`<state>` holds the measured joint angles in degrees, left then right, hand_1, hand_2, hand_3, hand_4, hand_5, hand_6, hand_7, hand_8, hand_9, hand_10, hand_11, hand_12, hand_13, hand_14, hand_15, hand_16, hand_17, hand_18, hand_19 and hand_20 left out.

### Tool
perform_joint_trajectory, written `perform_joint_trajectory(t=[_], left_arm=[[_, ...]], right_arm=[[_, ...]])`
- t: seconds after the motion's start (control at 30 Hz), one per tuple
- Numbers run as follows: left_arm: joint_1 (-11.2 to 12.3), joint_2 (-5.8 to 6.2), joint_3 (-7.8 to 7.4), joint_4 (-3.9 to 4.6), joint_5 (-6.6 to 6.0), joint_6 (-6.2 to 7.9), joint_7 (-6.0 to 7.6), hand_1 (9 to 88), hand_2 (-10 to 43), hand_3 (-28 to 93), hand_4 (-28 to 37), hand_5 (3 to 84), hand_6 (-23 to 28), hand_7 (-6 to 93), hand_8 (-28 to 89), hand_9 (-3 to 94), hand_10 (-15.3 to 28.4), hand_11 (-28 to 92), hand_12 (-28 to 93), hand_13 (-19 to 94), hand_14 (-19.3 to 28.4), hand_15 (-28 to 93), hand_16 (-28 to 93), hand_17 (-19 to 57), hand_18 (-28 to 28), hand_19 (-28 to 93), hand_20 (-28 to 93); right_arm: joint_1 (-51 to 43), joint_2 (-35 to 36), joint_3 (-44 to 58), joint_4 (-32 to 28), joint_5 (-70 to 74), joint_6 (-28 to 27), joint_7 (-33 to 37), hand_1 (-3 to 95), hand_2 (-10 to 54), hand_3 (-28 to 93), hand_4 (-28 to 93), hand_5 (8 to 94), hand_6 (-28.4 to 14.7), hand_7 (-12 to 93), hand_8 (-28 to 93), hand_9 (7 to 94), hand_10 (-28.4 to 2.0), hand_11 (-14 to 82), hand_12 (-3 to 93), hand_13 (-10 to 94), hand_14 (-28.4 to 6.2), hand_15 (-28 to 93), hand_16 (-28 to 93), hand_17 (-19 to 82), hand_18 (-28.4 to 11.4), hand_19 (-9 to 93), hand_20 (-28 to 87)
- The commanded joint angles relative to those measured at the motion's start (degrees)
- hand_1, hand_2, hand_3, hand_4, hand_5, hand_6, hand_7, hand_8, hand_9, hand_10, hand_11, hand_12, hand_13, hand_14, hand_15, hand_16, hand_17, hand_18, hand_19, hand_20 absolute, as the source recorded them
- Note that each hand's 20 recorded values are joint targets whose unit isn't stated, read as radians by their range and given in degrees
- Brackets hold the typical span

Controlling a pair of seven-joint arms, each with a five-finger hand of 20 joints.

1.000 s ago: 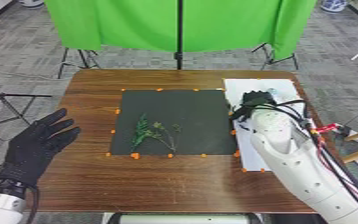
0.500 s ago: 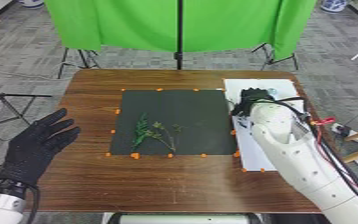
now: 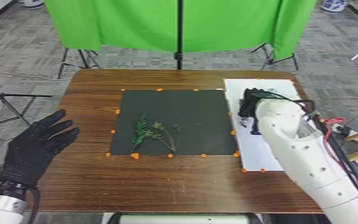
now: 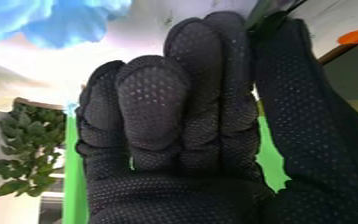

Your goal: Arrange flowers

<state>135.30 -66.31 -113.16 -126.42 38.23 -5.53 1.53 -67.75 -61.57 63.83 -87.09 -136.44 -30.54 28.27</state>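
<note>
Right hand (image 3: 249,104), turned over white sheet (image 3: 259,159), hold unclear; left hand (image 3: 31,150) relaxed; sprigs (image 3: 142,132) between.

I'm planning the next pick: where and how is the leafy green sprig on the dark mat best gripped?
I'd probably pinch the leafy green sprig at its narrow near end, from above and its left: it lies flat on the dark mat, with the thin branched sprig close on its right.

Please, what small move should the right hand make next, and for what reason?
Perhaps the right hand should secure the green stem before carrying it: the stem shows right at the hand, and I cannot tell whether it is firmly held.
</note>
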Motion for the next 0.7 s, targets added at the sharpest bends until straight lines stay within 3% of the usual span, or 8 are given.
perform_joint_trajectory(t=[0.03,0.23,0.43,0.7], left_arm=[[0.3,-0.81,0.07,0.24,0.45,-0.36,-0.63,25.5,-3.1,71,-25.5,38.1,2.8,20.4,-10,32.9,13.3,28,13,28,16.4,37,-2,-7.4,22.5,49,5],[0.4,-0.70,0.16,0.22,0.38,-0.04,-0.34,25.6,-3.1,71,-25.5,38.1,2.9,20.4,-10,32.9,13.4,28,13,28,16.4,37,-2,-7.3,22.5,49,5],[0.6,-0.65,0.10,0.14,0.31,-0.04,-0.07,25.6,-3.2,71,-25.4,38.1,2.8,20.5,-10,32.8,13.3,28,13,28,16.4,37,-2,-7.4,22.5,49,5],[0.5,-1.07,-0.03,0.08,0.54,-0.12,-0.26,25.7,-3.2,71,-25.6,38.1,2.8,20.7,-10,32.9,13.3,28,13,28,16.4,37,-2,-7.3,22.5,49,5]], right_arm=[[-7.7,-0.7,-0.5,1.2,-0.1,-0.3,-2.9,45.0,-9.5,83,-28,73.7,1.7,51,9,89.3,-1.5,29.9,43.2,81,-1.9,64,28,37,-17.0,83,35],[-11.0,-0.6,1.6,-0.4,0.5,5.7,-4.4,41.7,-8.9,90,-21,65.8,-5.3,66,5,90.1,-2.1,27.1,41.0,83,-1.3,59,28,38,-17.0,82,34],[-13.9,0.6,3.1,-3.5,0.6,12.3,-5.5,41.6,-7.5,92,-16,64.3,-9.8,72,-1,90.7,-3.3,30.0,39.4,85,-2.2,60,29,38,-18.1,83,36],[-16.0,1.7,4.6,-9.6,-2.5,18.4,-6.5,41.7,-7.6,93,-16,64.7,-11.8,76,-8,91.1,-3.7,32.3,40.0,85,-2.7,63,29,39,-19.0,84,38]])
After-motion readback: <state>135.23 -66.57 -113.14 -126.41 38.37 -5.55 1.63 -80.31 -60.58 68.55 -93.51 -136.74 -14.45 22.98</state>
